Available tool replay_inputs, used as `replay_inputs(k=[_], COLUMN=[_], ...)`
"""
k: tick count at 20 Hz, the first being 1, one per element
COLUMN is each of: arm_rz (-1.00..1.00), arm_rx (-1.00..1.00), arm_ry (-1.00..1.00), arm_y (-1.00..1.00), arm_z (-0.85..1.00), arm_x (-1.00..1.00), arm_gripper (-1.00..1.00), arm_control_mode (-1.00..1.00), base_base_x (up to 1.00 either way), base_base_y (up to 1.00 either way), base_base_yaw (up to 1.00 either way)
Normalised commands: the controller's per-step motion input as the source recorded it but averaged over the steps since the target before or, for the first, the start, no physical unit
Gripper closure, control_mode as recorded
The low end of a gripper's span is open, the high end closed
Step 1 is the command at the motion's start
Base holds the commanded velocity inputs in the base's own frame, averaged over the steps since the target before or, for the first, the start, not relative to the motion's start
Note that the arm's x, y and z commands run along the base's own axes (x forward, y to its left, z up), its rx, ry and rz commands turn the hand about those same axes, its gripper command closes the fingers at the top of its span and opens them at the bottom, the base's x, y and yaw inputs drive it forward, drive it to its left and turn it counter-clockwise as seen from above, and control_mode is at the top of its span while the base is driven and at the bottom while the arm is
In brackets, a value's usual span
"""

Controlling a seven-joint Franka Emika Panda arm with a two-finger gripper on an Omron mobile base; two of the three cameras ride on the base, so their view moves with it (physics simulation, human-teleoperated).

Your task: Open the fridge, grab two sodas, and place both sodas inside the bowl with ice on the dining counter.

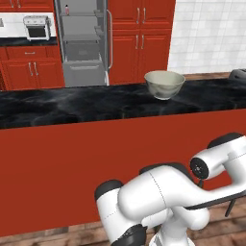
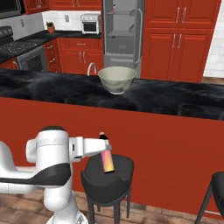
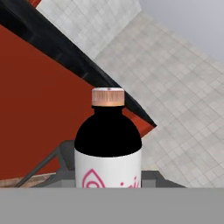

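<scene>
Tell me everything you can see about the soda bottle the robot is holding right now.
The soda bottle is small and slim, held in the shut tool near its top, hanging roughly upright with a slight tilt. In the right base view its body fades from pink to orange under a dark top. In the hand view it shows a coppery ribbed cap, glossy black shoulders and a white label with pink markings. It sits in front of the dining counter's red panel, below the countertop and just above a black stool, which it does not clearly touch.

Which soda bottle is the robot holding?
The pink-to-orange soda clamped in the robot's hand, low in front of the red counter panel above a black stool. The other soda stands far off on the open fridge's top shelf.
</scene>
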Motion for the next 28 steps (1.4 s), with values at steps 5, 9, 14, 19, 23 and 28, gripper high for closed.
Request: replay_inputs(k=[5, 9, 14, 19, 23, 28], arm_rz=[0.0, -0.01, 0.0, 0.0, 0.0, 0.0], arm_rx=[0.01, 0.05, 0.08, 0.24, 0.32, 0.34], arm_ry=[0.0, -0.01, -0.12, -0.07, -0.17, -0.21], arm_y=[0.03, 0.48, 0.71, 0.58, 0.4, 0.37], arm_z=[0.0, 0.18, 0.68, 0.98, 0.86, 0.83], arm_x=[0.0, 0.0, -0.16, -0.1, -0.14, -0.24], arm_gripper=[1.0, 1.0, 1.0, 1.0, 1.0, 1.0], arm_control_mode=[-1.0, -1.0, -1.0, -1.0, -1.0, -1.0], base_base_x=[0.0, 0.0, 0.0, 0.0, 0.0, 0.0], base_base_y=[-0.02, 0.0, 0.0, 0.0, 0.0, 0.0], base_base_yaw=[0.0, 0.0, 0.0, 0.0, 0.0, 0.0])
